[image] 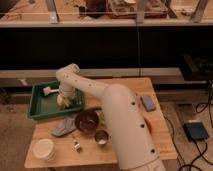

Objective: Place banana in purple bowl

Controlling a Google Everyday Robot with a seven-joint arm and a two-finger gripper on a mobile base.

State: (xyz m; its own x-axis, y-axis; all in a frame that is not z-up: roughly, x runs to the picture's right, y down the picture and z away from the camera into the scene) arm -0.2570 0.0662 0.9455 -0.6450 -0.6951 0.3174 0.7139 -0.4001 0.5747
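Nearest the camera, the robot's broad white arm point(127, 130) rises from the bottom edge and covers much of the right half of the wooden tabletop point(60, 157). At the front left of the tabletop sits a pale round dish point(43, 148), with a small metal cup point(101, 137) to its right and a tiny object point(76, 145) between them that is too small to make out. Just behind these lies a crumpled blue-grey cloth point(63, 127), and beside it on the right stands the purple bowl point(86, 121), upright and close to the arm. Farther back on the left is a green tray point(37, 107). The arm bends at its elbow above the tray and points down into it, so the tool point(63, 99) is low inside the tray, right at the banana point(60, 103), which lies on the tray floor and well apart from the purple bowl. Whether the tool is apart or clamped on the banana cannot be told. A small white item point(47, 91) lies in the tray's back left part. On the tabletop's right side rests a blue pad point(148, 103). Behind everything run dark shelves point(125, 45).
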